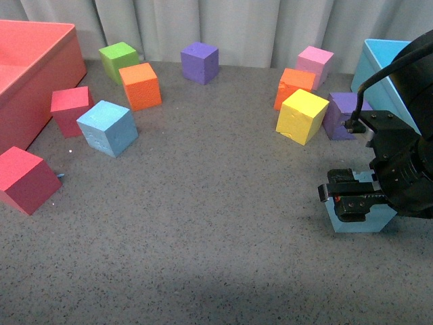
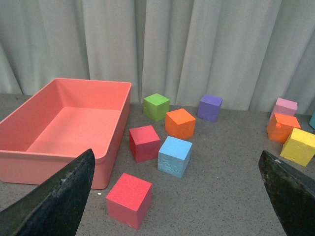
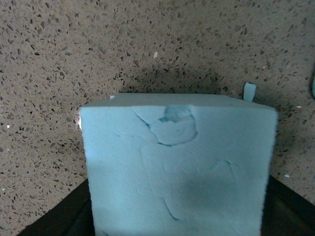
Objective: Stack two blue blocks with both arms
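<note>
At the right of the front view my right gripper (image 1: 353, 200) is closing on a light blue block (image 1: 358, 218) that rests low on the grey table. In the right wrist view that block (image 3: 177, 162) fills the frame between my jaws, dented on its face. The other blue block (image 1: 107, 127) sits at the left beside a red cube; the left wrist view shows it (image 2: 174, 156) ahead of my open left gripper (image 2: 182, 196), well apart from its fingers (image 2: 59, 196). The left arm is out of the front view.
A red bin (image 1: 40, 68) stands at the far left, a cyan bin (image 1: 379, 64) at the far right. Red (image 1: 24, 179), green (image 1: 118, 59), orange (image 1: 141, 86), purple (image 1: 200, 62), yellow (image 1: 302, 116) and pink (image 1: 314, 64) cubes are scattered across the back half.
</note>
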Robot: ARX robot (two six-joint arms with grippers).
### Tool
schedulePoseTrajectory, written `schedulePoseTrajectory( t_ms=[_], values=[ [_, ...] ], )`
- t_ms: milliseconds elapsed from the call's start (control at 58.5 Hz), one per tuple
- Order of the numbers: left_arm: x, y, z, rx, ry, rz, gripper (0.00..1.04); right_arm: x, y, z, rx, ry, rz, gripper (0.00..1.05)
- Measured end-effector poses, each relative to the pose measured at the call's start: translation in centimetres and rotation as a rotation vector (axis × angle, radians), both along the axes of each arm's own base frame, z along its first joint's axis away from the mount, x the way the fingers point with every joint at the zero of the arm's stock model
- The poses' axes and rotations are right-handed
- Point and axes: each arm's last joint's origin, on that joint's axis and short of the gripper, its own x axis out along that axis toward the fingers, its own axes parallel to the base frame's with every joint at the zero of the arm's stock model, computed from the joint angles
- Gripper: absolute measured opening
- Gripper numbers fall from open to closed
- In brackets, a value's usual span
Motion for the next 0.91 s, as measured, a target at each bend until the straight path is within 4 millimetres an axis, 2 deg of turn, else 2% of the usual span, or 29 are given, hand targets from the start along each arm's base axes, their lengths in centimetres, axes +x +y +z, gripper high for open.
schedulePoseTrajectory(
  t_ms=[103,393,496,615,735,906],
  values=[
    [0.0,0.0,0.0,0.000,0.000,0.000,0.98,0.4,0.2,0.2,-0.003,-0.008,-0.002,0.53],
    [0.0,0.0,0.0,0.000,0.000,0.000,0.98,0.5,1.5,1.6,0.043,-0.026,0.005,0.47],
    [0.0,0.0,0.0,0.000,0.000,0.000,0.98,1.0,2.9,2.6,0.064,-0.049,0.021,0.47],
    [0.0,0.0,0.0,0.000,0.000,0.000,0.98,2.0,6.2,3.8,0.102,-0.063,0.051,0.47],
    [0.0,0.0,0.0,0.000,0.000,0.000,0.98,2.8,8.6,3.7,0.126,-0.051,0.071,0.47],
    [0.0,0.0,0.0,0.000,0.000,0.000,0.98,3.8,11.0,3.1,0.123,-0.034,0.075,0.46]
  ],
)
